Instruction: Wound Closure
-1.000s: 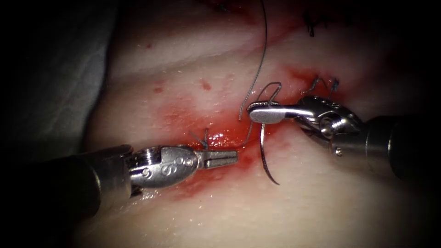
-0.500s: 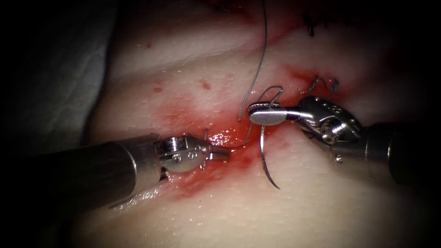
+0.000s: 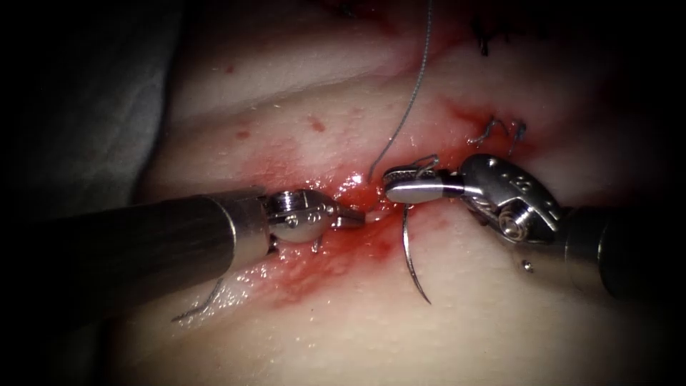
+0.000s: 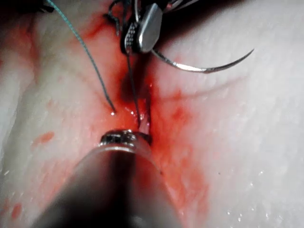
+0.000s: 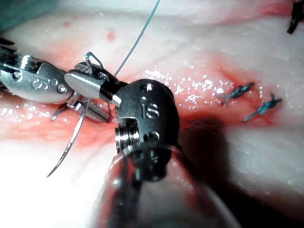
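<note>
The right tool point(image 3: 400, 188) has its jaws shut on the curved needle point(image 3: 407, 250) close to its thread end. The needle is out of the tissue point(image 3: 500, 322). It arcs down over the surface to a free tip point(image 3: 429, 301), also clear in the left wrist view point(image 4: 199, 69) and the right wrist view point(image 5: 71, 142). The left tool point(image 3: 355, 216) has its tip in the red cut point(image 3: 357, 193), just left of the right tool's jaws. Its jaws look shut on the pink tissue at the cut's edge, beside the short dark thread point(image 4: 133, 90) coming from the needle end. The long thread point(image 3: 411, 93) runs up out of view.
Finished stitches with blue-grey knot tails point(image 3: 500, 132) sit up and right along the cut, also seen from the right wrist point(image 5: 237, 90). A loose cut thread end point(image 3: 193, 311) lies under the left shaft. Red fluid point(image 3: 321, 271) stains the tissue around the cut.
The left tool has moved up and right until its tip almost meets the right tool's jaws. The right tool has dropped slightly with the needle. The long thread has swung right.
</note>
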